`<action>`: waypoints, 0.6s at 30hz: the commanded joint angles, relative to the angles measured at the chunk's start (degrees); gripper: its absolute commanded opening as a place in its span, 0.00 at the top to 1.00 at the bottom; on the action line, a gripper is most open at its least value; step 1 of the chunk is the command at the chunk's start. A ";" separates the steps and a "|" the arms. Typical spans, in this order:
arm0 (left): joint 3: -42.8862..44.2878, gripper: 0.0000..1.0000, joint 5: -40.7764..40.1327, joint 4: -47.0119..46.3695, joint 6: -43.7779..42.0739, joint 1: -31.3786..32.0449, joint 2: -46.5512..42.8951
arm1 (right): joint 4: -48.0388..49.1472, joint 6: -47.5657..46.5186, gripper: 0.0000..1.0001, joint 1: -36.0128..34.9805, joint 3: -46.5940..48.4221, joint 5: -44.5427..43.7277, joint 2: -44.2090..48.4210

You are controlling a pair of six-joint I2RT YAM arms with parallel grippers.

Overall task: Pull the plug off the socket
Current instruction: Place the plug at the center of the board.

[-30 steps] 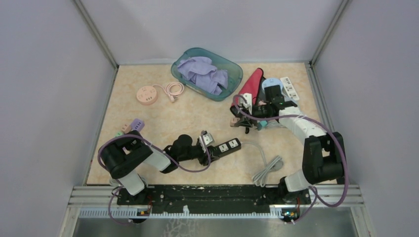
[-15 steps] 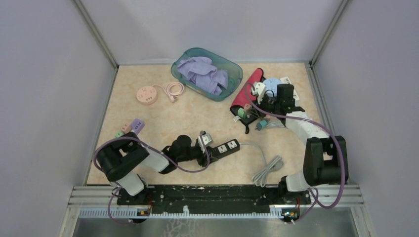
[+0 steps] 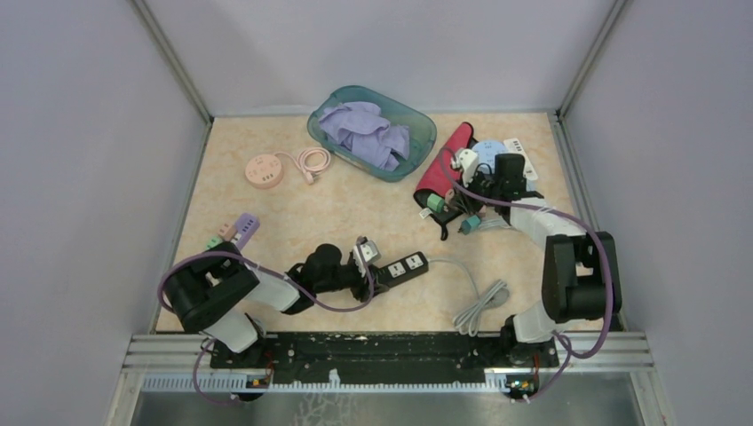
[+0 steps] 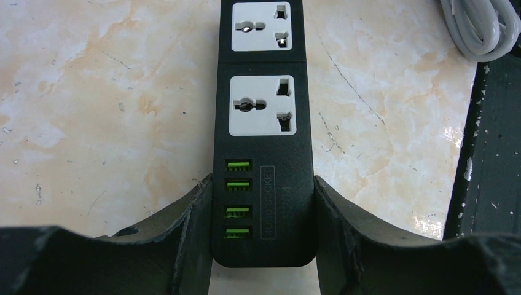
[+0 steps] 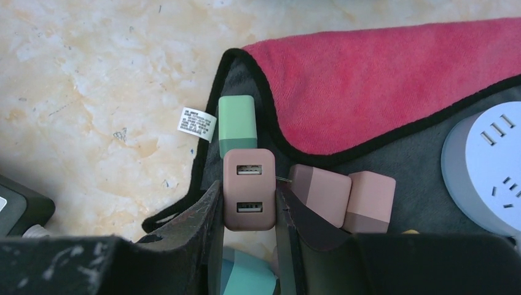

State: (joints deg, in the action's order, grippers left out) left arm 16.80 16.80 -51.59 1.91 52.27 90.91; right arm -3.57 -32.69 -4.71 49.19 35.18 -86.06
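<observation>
The power strip (image 4: pixel 263 123) runs off the left wrist view's top edge. The right wrist view crops the round blue socket (image 5: pixel 488 172), and the right gripper hides part of a teal block (image 5: pixel 246 276).

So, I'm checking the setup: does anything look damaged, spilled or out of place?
Nothing damaged or spilled. The strip, held at its USB end by the left gripper, has both sockets empty. The towel has its edge folded over, with chargers heaped loosely on it; the right gripper is shut on the brown charger.
</observation>
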 commanded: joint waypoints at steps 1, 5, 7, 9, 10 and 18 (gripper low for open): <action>-0.71 1.00 -0.66 2.13 0.50 -0.19 -1.66 | -0.15 0.87 0.84 0.63 3.62 -0.80 -0.32; -0.80 1.00 -1.05 2.70 0.46 -0.20 -2.54 | -0.47 0.81 0.78 0.59 3.84 -0.90 -0.51; -0.88 1.00 -1.37 2.92 0.44 -0.20 -3.11 | -0.60 0.82 0.74 0.66 3.83 -0.90 -0.50; -0.97 1.00 -1.72 3.27 0.37 -0.17 -3.72 | -0.75 0.75 0.71 0.64 3.95 -0.67 -0.51; -1.02 1.00 -1.86 3.45 0.33 -0.17 -4.03 | -0.74 0.77 0.70 0.61 3.98 -0.52 -0.51; -1.20 1.00 -3.26 5.01 0.14 -0.23 -6.95 | -1.21 0.81 0.58 0.69 4.14 0.20 -0.18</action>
State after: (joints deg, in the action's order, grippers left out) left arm 16.08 15.14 -46.78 1.91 52.29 86.21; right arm -5.63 -32.34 -4.71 50.06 34.24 -86.87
